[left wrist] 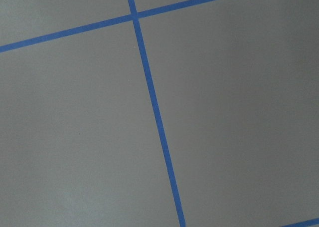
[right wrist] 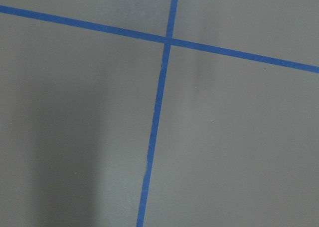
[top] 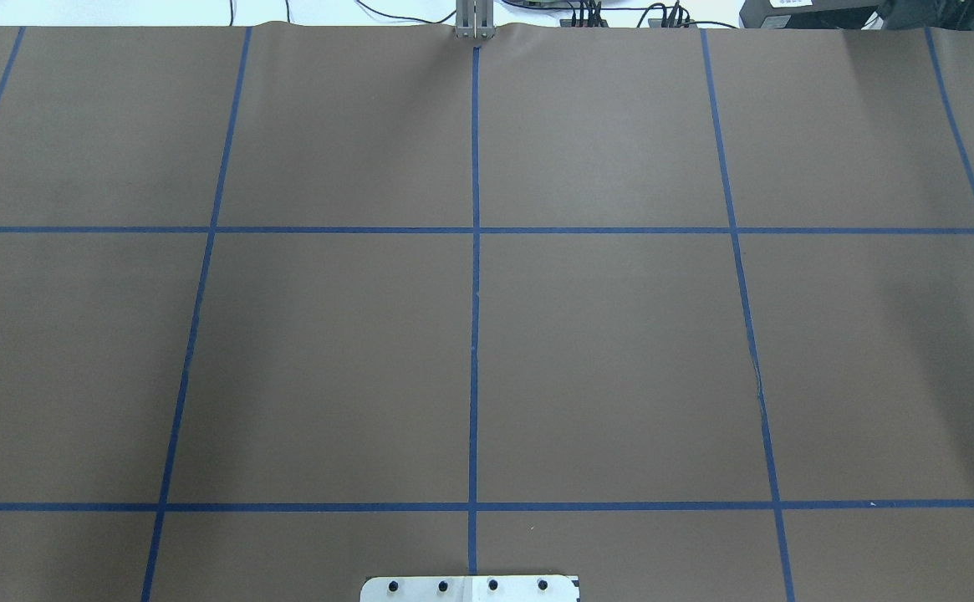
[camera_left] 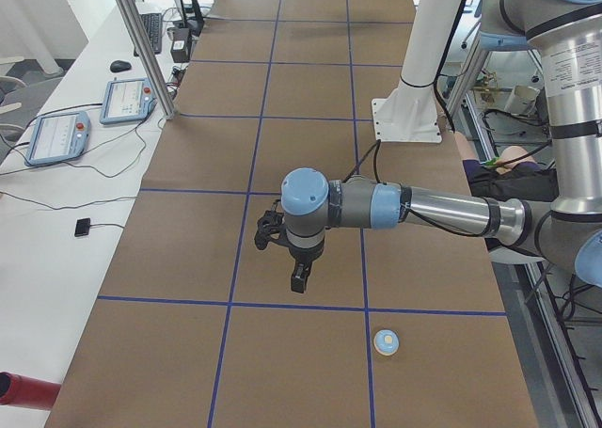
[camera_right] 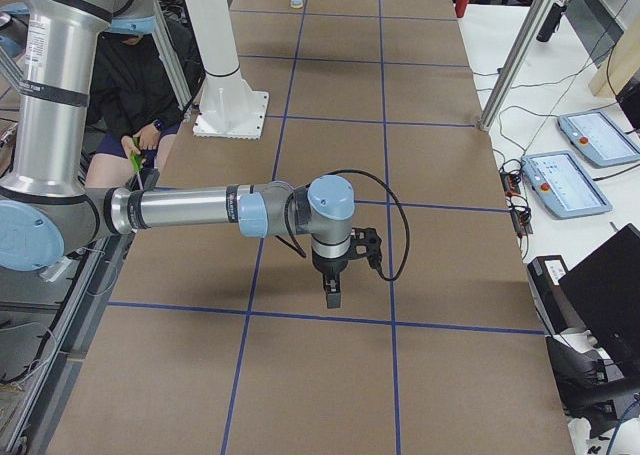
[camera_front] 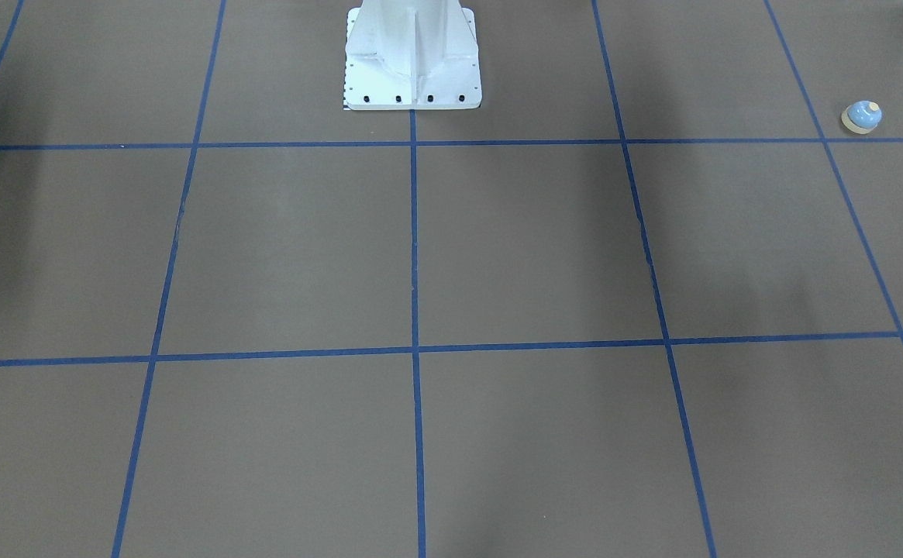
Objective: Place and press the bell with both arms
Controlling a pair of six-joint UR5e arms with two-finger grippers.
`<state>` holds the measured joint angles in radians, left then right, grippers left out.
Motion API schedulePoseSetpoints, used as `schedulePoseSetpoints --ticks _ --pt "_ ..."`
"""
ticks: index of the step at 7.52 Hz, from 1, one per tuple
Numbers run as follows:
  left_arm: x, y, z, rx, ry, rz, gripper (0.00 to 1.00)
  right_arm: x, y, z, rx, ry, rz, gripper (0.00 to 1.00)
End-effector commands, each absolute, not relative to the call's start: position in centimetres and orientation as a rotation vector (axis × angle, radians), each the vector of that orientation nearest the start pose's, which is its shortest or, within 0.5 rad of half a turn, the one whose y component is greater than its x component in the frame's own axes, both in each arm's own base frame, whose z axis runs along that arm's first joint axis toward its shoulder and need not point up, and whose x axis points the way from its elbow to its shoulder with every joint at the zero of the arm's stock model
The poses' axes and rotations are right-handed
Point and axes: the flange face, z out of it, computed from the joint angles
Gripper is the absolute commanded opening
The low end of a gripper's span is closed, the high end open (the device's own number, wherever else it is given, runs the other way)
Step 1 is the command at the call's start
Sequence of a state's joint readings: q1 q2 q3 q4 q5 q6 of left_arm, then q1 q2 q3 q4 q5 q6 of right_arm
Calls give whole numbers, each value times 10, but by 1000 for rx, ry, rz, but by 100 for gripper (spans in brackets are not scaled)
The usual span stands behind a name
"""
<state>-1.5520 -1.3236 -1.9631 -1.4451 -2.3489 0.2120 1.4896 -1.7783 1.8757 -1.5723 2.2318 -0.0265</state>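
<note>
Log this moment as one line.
bell: upright on table, robot's left end, untouched | left claw: above table, off bell, state unclear | right claw: above table, state unclear

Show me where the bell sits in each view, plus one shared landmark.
Front-facing: bell far right, upper part.
Overhead: not in it.
Left: bottom, right of centre.
Right: top edge, left of centre.
Wrists: not in either.
Landmark: white pedestal, in all four exterior views.

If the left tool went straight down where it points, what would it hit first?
Likely the left tool meets the brown table, near a blue tape line; the bell sits off to one side.
</note>
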Motion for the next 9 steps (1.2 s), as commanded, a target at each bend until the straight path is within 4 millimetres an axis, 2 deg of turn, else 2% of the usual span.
schedulePoseSetpoints --ticks 1,2,4,5,7,8,9 --pt "-55 -413 569 137 769 239 100 36 -418 601 87 -675 -141 100" --pt "-55 -425 569 137 770 236 100 33 -428 593 99 -698 -144 100" --pt "-54 -423 580 128 782 242 100 32 -430 588 107 -709 -147 100" --pt "-51 -425 579 149 780 251 100 32 -430 589 105 -709 -146 100" --pt "-38 -424 592 113 785 271 100 32 -430 589 106 -709 -145 100" --pt "-15 -422 608 60 788 311 100 32 -430 589 106 -709 -145 100" --pt "1 -420 622 19 782 340 100 32 -430 590 105 -709 -145 100"
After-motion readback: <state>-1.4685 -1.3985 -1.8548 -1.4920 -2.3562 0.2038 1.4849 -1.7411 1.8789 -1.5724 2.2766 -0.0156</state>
